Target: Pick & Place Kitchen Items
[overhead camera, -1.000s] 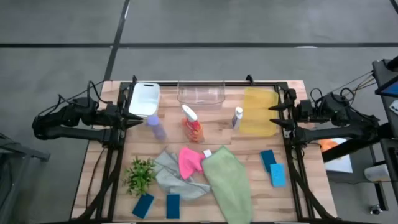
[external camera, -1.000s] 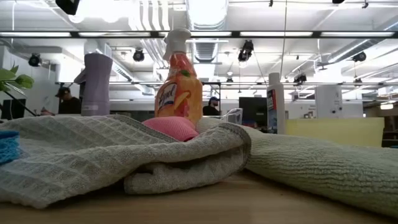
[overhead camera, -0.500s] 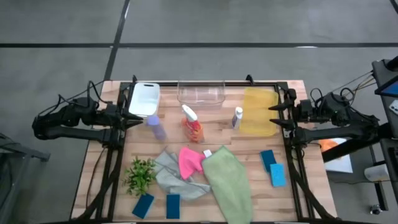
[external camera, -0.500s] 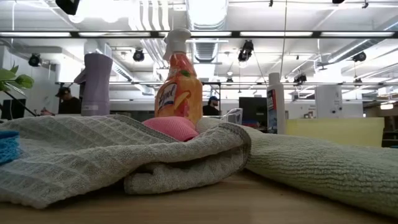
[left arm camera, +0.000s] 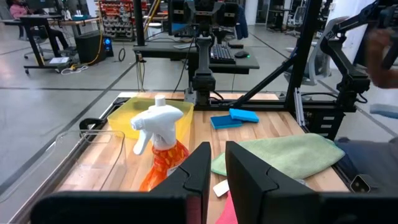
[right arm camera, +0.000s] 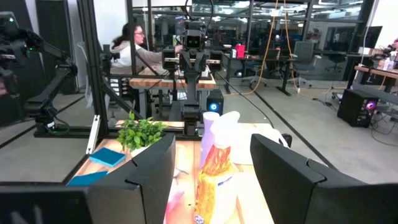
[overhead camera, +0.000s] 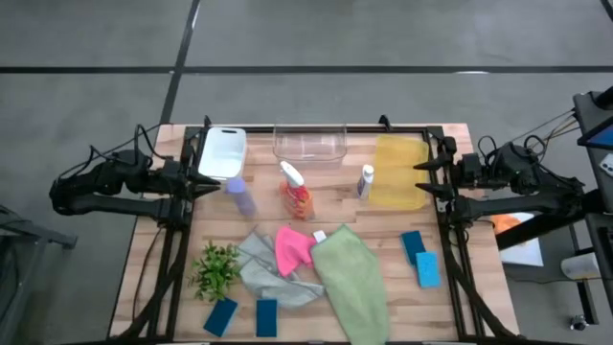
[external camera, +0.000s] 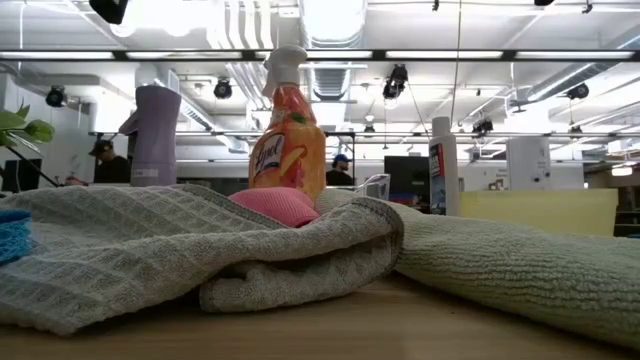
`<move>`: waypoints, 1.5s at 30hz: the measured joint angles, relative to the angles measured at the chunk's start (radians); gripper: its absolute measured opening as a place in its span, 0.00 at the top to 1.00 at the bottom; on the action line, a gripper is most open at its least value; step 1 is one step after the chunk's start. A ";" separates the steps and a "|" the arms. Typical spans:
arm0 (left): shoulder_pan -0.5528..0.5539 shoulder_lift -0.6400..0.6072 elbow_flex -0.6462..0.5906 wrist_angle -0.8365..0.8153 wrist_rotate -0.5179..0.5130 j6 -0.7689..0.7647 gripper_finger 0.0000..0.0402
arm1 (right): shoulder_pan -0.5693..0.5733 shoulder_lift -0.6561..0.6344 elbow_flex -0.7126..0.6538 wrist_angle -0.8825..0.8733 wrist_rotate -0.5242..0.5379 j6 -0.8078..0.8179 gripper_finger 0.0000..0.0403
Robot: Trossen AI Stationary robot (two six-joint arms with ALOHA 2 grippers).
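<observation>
Both arms parked at the table's side edges, nothing picked yet. Left gripper (left arm camera: 212,180): fingers nearly together with a thin gap, holding nothing. Right gripper (right arm camera: 212,180): fingers set well apart, empty. Purple bottle (overhead camera: 239,195), orange spray bottle (overhead camera: 297,191) and small white bottle (overhead camera: 365,180) stand upright mid-table, just near of the trays. Pink cloth (overhead camera: 291,247) lies overlapping grey cloth (overhead camera: 270,273) and green cloth (overhead camera: 352,281). Blue sponges (overhead camera: 420,259) wait in pairs, near-left and right; presumably staged for sorting.

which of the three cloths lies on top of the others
The pink cloth. It sits folded on the pile's middle, overlapping the grey cloth to its left and touching the green cloth on its right; the grey one lies crumpled on the table, the green one mostly flat.
</observation>
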 joint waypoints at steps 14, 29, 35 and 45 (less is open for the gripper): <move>0.000 0.007 0.000 0.013 -0.003 0.000 0.86 | 0.000 0.000 0.000 0.000 0.000 0.000 0.47; 0.000 0.046 0.000 -0.050 -0.086 0.004 0.86 | 0.000 0.040 0.000 0.115 -0.012 0.048 0.47; 0.000 0.094 0.000 -0.079 -0.089 0.000 0.86 | 0.000 0.155 0.000 0.071 0.040 0.056 0.47; 0.000 0.133 0.000 -0.068 -0.270 0.010 0.70 | -0.018 0.467 0.049 0.029 0.250 0.045 0.47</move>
